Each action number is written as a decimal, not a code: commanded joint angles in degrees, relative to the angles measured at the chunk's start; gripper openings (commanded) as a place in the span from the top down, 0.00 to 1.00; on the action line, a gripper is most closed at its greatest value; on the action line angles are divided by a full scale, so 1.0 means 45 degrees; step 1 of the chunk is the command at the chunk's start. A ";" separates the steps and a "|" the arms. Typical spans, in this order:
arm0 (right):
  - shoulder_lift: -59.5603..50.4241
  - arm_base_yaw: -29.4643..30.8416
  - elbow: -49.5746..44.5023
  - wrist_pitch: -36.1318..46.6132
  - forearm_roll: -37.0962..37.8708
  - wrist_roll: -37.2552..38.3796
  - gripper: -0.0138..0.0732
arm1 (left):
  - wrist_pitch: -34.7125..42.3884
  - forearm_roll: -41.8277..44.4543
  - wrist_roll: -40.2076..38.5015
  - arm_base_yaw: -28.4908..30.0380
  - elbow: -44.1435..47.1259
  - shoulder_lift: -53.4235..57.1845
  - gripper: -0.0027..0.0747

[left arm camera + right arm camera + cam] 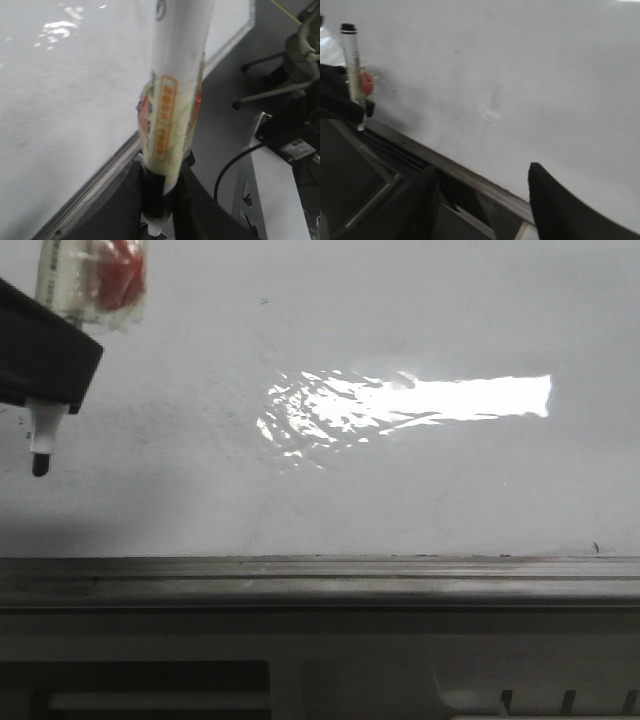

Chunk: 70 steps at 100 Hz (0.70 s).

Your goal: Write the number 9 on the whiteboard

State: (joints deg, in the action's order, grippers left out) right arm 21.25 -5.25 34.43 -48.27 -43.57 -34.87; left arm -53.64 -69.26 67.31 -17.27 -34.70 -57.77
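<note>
In the front view the whiteboard (420,470) fills most of the picture, glossy white with faint grey smudges and a bright wrinkled glare patch (400,400) near its middle; no drawn figure shows on it. A grey metal rail (320,580) runs along its lower edge. At the far left the left gripper (45,365) grasps a marker (45,435), whose dark tip points down and hangs close to the board surface; whether it touches cannot be told. The marker's barrel carries a label with a red patch. In the left wrist view the same marker (172,115) runs up the middle of the picture, its white barrel wrapped in a yellow and orange label, and the black fingers (200,200) are clenched on its lower end, with the whiteboard (65,100) beside it and chair legs (265,92) on the floor beyond. In the right wrist view the right gripper (485,200) has its dark fingers (555,205) spread apart with nothing between them, above the rail (470,175), while the marker (355,75) stands upright at the far side against the whiteboard (520,75).
</note>
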 commanded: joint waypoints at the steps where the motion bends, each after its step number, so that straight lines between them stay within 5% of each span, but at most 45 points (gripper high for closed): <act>1: 0.0634 0.0056 0.0322 0.0210 -0.2125 -0.1844 0.44 | -0.0949 -0.1294 0.1281 -0.0022 -0.0354 0.0182 0.99; 33: 0.2432 -0.1537 0.0322 0.0074 -0.4426 -0.4478 0.44 | -0.1034 -0.1268 0.3786 -0.1235 -0.0354 0.0182 0.99; 70: 0.4789 -0.4388 0.0876 0.1110 -0.5068 -0.6656 0.44 | 0.1919 -0.1022 0.3857 -0.4288 -0.0354 0.0182 0.99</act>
State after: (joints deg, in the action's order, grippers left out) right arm 40.25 -22.21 35.01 -46.84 -61.88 -61.45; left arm -47.12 -70.95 84.41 -34.21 -34.70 -57.67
